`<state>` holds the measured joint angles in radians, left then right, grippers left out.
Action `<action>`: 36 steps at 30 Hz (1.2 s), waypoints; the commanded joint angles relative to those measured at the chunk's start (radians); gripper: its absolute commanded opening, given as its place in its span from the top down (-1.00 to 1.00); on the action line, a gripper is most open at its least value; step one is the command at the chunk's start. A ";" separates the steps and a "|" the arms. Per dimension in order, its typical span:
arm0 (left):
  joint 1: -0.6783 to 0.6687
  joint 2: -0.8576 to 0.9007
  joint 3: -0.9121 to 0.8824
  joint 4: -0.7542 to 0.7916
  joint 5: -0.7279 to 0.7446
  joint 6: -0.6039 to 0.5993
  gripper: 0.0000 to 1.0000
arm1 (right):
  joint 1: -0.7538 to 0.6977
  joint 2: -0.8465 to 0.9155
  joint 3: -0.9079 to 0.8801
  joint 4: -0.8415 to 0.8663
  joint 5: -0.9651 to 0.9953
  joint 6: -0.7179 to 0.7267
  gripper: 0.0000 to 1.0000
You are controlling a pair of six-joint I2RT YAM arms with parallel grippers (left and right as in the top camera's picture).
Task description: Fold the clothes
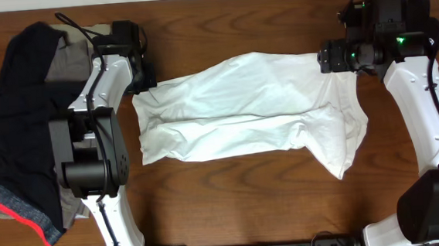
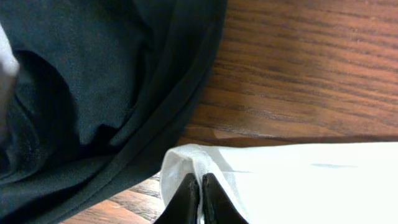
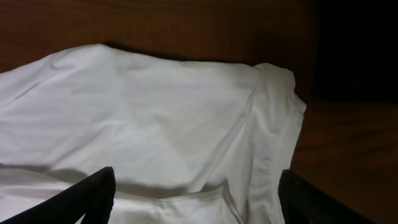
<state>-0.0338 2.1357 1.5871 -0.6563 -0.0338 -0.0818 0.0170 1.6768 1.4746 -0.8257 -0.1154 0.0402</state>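
White garment (image 1: 242,110) lies spread crosswise at the middle of the wooden table (image 1: 249,214). It is wrinkled, with a long crease running along its length and a loose flap reaching toward the near right. Its far left corner is at the left gripper (image 2: 200,198), whose dark fingers are pressed together on a small raised fold of the white cloth — a firm pinch, plain in the left wrist view. To the left of that corner lies a pile of dark clothes (image 1: 16,145) (navy on top, a grey piece (image 1: 64,60) at the far end, a red hem (image 1: 16,207) at the near edge). The navy fabric comes right up beside the pinched corner; whether it touches cannot be told. The right gripper (image 1: 323,57) sits at the garment's far right edge, its fingers (image 3: 93,196) spread wide apart over the white cloth; contact cannot be judged. Bare wood lies open along the near side and beyond the far edge — the garment's right edge is ragged, its left edge nearly straight. The cloth looks thin, smooth and matt; the table shows dark, streaked grain.
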 commanded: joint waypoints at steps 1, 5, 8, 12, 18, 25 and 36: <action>0.004 0.002 -0.019 -0.002 -0.016 -0.006 0.88 | 0.010 -0.001 0.009 0.000 0.007 -0.004 -0.64; 0.005 -0.012 -0.007 0.000 -0.021 -0.006 0.88 | 0.010 -0.001 0.009 0.003 0.007 -0.005 -0.64; 0.005 -0.041 0.016 -0.008 -0.021 -0.006 0.88 | 0.010 -0.001 0.009 0.006 0.007 -0.005 -0.64; 0.004 -0.124 0.023 -0.008 -0.021 -0.006 0.88 | 0.009 -0.001 0.009 0.015 0.011 -0.005 -0.64; 0.002 -0.265 0.023 -0.033 -0.019 -0.006 0.88 | 0.008 0.003 0.009 0.029 0.011 -0.004 -0.63; 0.000 -0.341 0.023 -0.061 -0.019 -0.006 0.88 | -0.004 0.061 0.009 0.049 0.010 0.001 -0.62; 0.000 -0.340 0.019 -0.071 -0.020 -0.005 0.88 | -0.122 0.215 0.010 0.238 -0.002 0.042 -0.60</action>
<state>-0.0345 1.7954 1.5932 -0.7280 -0.0338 -0.0818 -0.0624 1.8606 1.4746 -0.6140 -0.1143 0.0570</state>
